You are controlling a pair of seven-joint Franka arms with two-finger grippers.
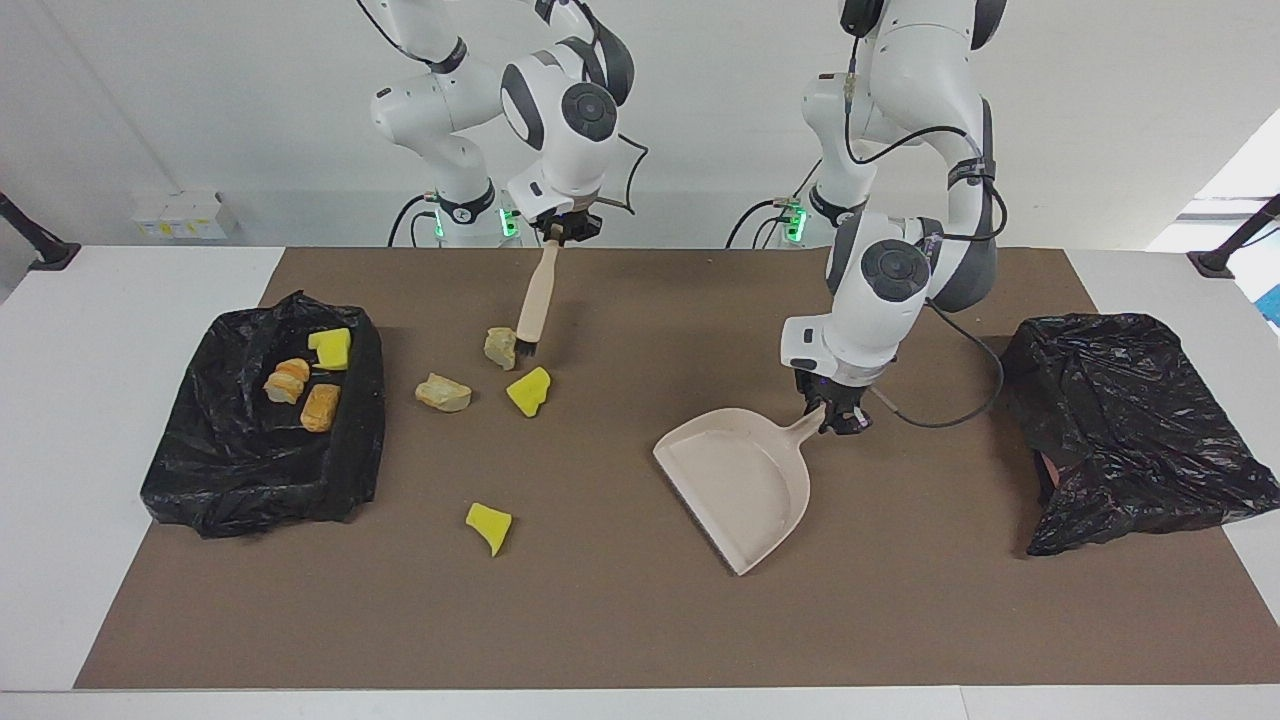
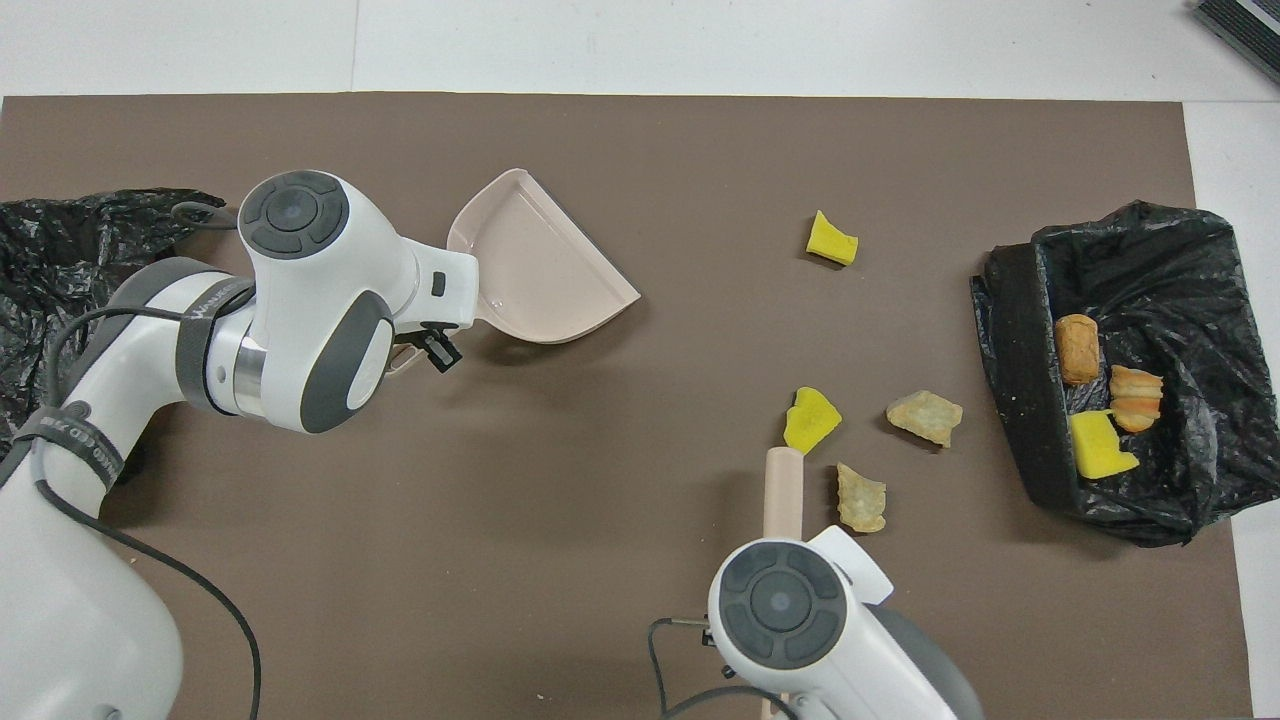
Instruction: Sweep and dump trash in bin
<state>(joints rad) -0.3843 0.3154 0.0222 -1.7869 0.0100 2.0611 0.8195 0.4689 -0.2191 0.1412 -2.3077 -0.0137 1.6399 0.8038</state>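
Observation:
My right gripper (image 1: pixel 560 230) is shut on the top of the beige brush (image 1: pixel 537 292). The brush is tilted, with its black bristles (image 1: pixel 527 350) just short of a beige lump (image 1: pixel 500 347). A second beige lump (image 1: pixel 443 392) and a yellow sponge chunk (image 1: pixel 529 390) lie close by. Another yellow chunk (image 1: pixel 488 525) lies alone, farther from the robots. My left gripper (image 1: pixel 835 412) is shut on the handle of the pale pink dustpan (image 1: pixel 740 485), whose mouth points toward the trash. The brush handle (image 2: pixel 783 490) and the dustpan (image 2: pixel 540 270) also show in the overhead view.
A bin lined with a black bag (image 1: pixel 265 460) stands at the right arm's end of the table. It holds a yellow chunk (image 1: pixel 331 348) and two bread-like rolls (image 1: pixel 320 407). A crumpled black bag (image 1: pixel 1130 430) lies at the left arm's end. A brown mat (image 1: pixel 620 620) covers the table.

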